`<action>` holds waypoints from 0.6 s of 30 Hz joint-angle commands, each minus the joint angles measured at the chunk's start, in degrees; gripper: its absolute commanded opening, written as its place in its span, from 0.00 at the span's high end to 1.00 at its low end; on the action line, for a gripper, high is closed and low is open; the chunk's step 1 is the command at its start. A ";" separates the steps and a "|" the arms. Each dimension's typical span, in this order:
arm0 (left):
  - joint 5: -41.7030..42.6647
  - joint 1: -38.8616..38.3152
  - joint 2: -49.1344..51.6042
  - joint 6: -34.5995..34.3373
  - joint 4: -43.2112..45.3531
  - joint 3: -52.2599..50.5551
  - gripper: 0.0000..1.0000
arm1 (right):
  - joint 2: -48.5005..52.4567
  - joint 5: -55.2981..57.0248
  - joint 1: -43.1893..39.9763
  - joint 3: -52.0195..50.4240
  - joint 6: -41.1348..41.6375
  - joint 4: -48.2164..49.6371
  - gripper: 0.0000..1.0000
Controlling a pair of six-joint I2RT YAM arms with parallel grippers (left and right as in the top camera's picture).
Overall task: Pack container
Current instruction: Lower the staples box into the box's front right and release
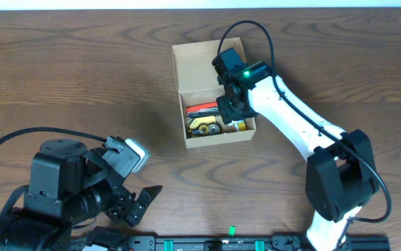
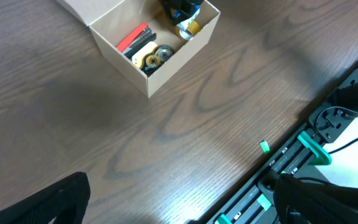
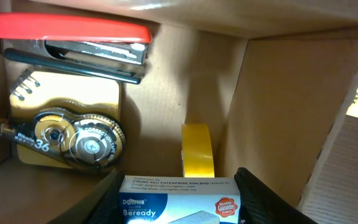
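Where the left arm sits at the near-left of the worktop (image 1: 81, 70), its gripper (image 1: 139, 203) is clear of everything. Left wrist view: both fingers (image 2: 54, 199) stand at the bottom corners of the frame, spread wide, with bare wood between them. They are released and hold nothing.

Green bit (image 2: 264, 147) lies alone on the wood near the front rail. It is small in the overhead view and plainer from the left wrist.

Container (image 1: 221, 137) stands right of centre, toward the far edge, well apart from the left gripper. Its flap lid (image 1: 200, 66) is open and laid back on the far side. Overhead shows the right arm reaching in over the container's right half and covering part of the contents.

Right wrist view gives the inside, which the overhead blurs:
- red stapler (image 3: 66, 28) along the back wall
- correction tape (image 3: 73, 137) lying on a yellow pad (image 3: 29, 106), left side
- yellow tape roll (image 3: 197, 149) standing on edge by the right wall

Right gripper (image 3: 177, 180) is down inside the container. Its fingers are part closed, one at each end of a small blue-and-white printed pack (image 3: 179, 205), grasping it. The pack is just in front of the roll. Cannot tell whether it rests on the container floor.
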 commanded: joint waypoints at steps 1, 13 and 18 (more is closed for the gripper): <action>0.85 0.13 -0.07 0.35 -0.15 0.94 0.05 | -0.07 1.18 0.37 -0.26 0.94 0.33 0.75; 0.85 0.13 -0.07 0.35 -0.15 0.94 0.05 | -0.07 2.32 0.68 -0.33 -5.40 2.89 0.77; 0.85 0.13 -0.07 0.35 -0.15 0.94 0.05 | -0.07 4.57 0.90 -0.33 -9.42 5.27 0.76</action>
